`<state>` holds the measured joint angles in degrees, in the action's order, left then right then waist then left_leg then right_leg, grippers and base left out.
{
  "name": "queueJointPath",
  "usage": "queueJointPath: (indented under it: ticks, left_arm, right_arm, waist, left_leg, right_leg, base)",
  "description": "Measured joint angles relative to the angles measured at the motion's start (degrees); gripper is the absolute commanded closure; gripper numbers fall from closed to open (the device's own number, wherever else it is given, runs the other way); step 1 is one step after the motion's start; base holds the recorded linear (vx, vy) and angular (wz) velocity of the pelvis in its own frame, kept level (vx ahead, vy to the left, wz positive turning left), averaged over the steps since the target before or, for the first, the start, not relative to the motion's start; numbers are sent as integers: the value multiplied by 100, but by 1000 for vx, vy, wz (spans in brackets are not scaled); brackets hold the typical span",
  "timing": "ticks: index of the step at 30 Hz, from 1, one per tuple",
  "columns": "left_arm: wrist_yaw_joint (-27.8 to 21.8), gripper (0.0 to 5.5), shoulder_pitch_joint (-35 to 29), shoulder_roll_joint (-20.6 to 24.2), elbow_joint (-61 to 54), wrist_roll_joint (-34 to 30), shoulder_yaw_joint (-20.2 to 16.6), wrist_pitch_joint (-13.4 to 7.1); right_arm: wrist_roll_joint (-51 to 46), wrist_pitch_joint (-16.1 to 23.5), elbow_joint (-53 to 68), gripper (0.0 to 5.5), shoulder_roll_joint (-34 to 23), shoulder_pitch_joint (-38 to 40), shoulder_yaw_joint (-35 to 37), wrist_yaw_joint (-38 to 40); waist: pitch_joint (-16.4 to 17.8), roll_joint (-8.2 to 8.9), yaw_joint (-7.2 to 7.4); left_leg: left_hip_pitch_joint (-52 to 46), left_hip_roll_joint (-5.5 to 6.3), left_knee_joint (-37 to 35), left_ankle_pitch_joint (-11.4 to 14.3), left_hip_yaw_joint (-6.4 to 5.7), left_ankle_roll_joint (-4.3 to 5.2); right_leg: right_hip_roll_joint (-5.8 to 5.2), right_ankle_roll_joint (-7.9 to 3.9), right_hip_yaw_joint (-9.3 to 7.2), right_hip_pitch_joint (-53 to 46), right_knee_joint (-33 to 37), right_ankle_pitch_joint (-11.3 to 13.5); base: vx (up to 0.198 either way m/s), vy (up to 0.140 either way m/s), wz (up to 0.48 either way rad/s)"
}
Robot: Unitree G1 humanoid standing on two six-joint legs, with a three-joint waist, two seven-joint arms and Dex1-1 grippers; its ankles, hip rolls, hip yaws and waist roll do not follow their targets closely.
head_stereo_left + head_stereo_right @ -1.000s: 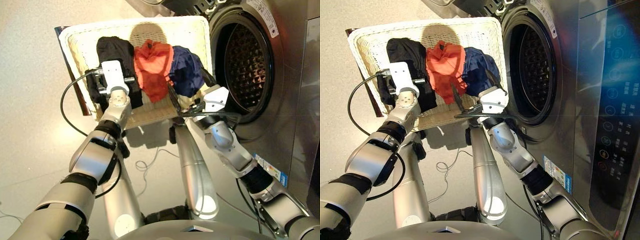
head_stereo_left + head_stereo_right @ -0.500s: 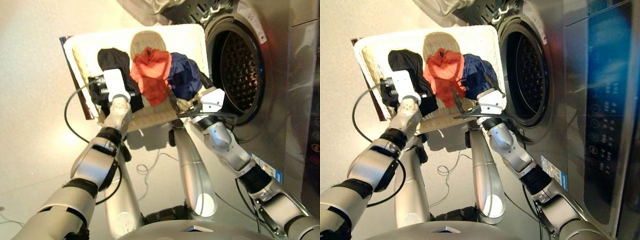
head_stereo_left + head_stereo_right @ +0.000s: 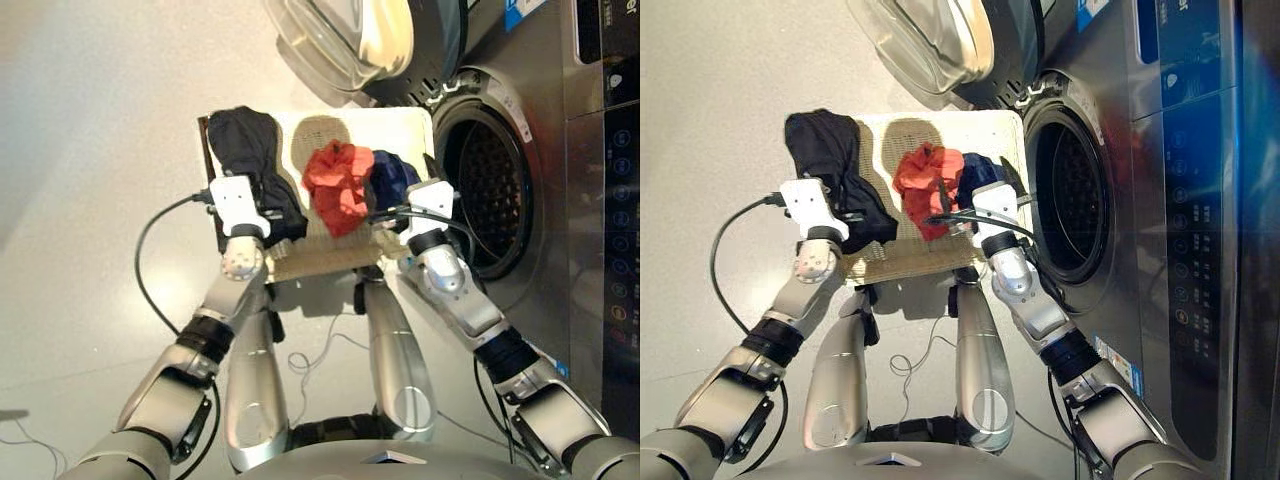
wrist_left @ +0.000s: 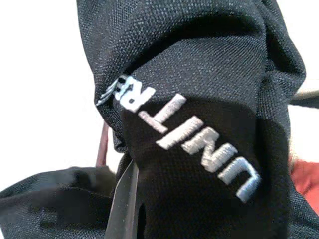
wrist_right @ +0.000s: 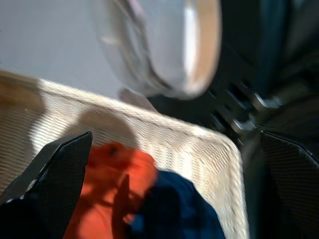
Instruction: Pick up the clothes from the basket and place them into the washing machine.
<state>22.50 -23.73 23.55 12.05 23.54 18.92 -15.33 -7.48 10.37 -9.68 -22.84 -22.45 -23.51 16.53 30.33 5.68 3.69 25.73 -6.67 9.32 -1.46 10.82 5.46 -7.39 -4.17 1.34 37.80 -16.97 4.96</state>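
In the woven cream basket [image 3: 405, 130], the soft black garment [image 3: 250, 165] lies lengthwise away from the left end effector [image 3: 262, 215], which pinches its near end, while the right end effector [image 3: 385, 212], fingers spread, hovers beside the crumpled orange-red [image 3: 338, 185] and navy [image 3: 395, 175] pieces, nearer the washing machine [image 3: 495, 185].

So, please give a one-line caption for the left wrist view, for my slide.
Left gripper pressed into the black garment with white embroidered lettering, orange-red garment at the edge.

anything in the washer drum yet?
No. The perforated steel drum of the dark grey washing machine shows only bare metal.
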Motion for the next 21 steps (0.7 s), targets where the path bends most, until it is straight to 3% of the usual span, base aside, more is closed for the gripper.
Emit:
queueJointPath:
  ticks: [6,11,17,21]
  left_arm:
    - [-739,550,-51,49,-863,-8,97,-43]
    - [-1504,550,-167,526,-1420,241,250,-13]
    - [-2212,550,-298,785,-1739,779,481,103]
    - [-2580,550,-436,989,-1755,1079,849,311]
  right_arm:
    - [406,-270,244,0,-616,-41,-149,-845]
    - [407,-401,794,0,-1104,-360,-297,-1707]
    - [439,-565,886,0,-1174,-1089,-461,-2236]
    - [661,-669,825,0,-1097,-1560,-688,-2344]
  waist:
    - [18,-91,-6]
    - [22,-105,-8]
    - [22,-116,-70]
    - [22,-122,-75]
  left_leg:
    - [12,-21,-7,-27,-39,23]
    - [36,-24,-3,-30,-45,26]
    - [61,-20,-3,-31,-73,27]
    - [75,-18,-5,-31,-84,27]
  right_leg:
    - [10,14,-38,-6,1,11]
    - [16,34,-42,14,0,25]
    - [7,39,-70,24,0,28]
    - [3,39,-82,31,0,28]
  base:
    - [0,0,0]
    - [0,0,0]
    - [0,0,0]
    - [0,0,0]
